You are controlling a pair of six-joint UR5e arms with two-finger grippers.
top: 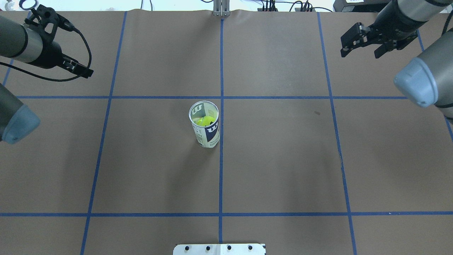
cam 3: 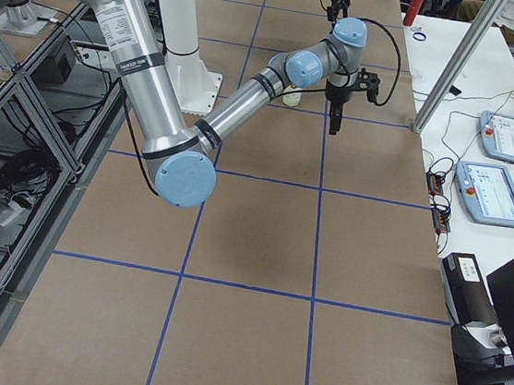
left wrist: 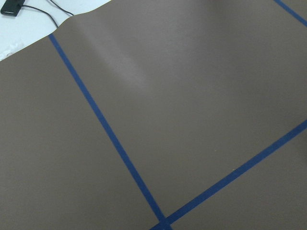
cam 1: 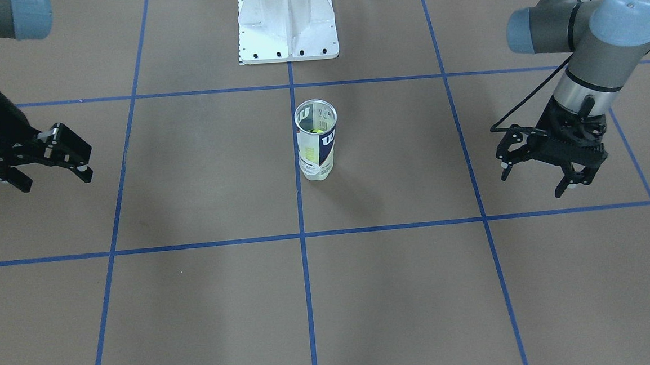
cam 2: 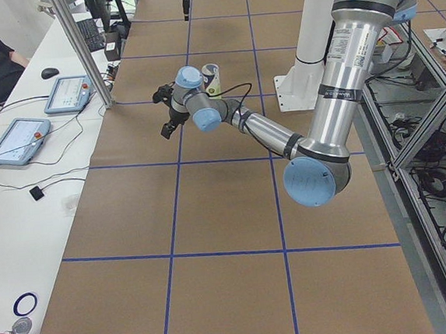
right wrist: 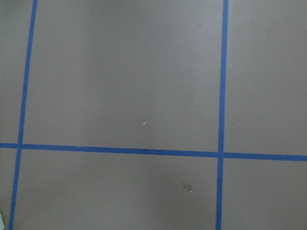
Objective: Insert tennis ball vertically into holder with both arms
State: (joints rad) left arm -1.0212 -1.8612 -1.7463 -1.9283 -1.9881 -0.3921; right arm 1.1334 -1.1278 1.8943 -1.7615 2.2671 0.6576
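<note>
The can (cam 1: 317, 143) stands upright in the middle of the front-facing frame, just right of the centre blue tape line (cam 1: 306, 296), with its open silver rim up. The yellow-green tennis ball (top: 205, 121) is inside it, below the rim, seen through the mouth in the overhead view. How deep it sits I cannot tell.

My left gripper (cam 1: 531, 185) is at the right edge of the front-facing frame, at about the can's level in the picture and well apart from it. Its fingers are spread, it grasps nothing, and it points down and toward frame left. A blue tape line lies between it and the can.

My right gripper (cam 1: 56, 182) is at the left edge of the same frame, also well apart from the can. Its fingers are spread too and it is empty. In the overhead view it sits in the upper right corner, with the can at frame centre.

So the can is between my two grippers and neither one touches it.

The white base (cam 1: 287, 32) is at top centre of the front-facing frame, above the can and apart from it.

Both wrist views show mostly the brown table cover (left wrist: 201, 96) and crossing blue tape, with just a sliver of the can at the lower left edge of the right one.

In the left side view the can shows just behind my near arm's wrist joint.
</note>
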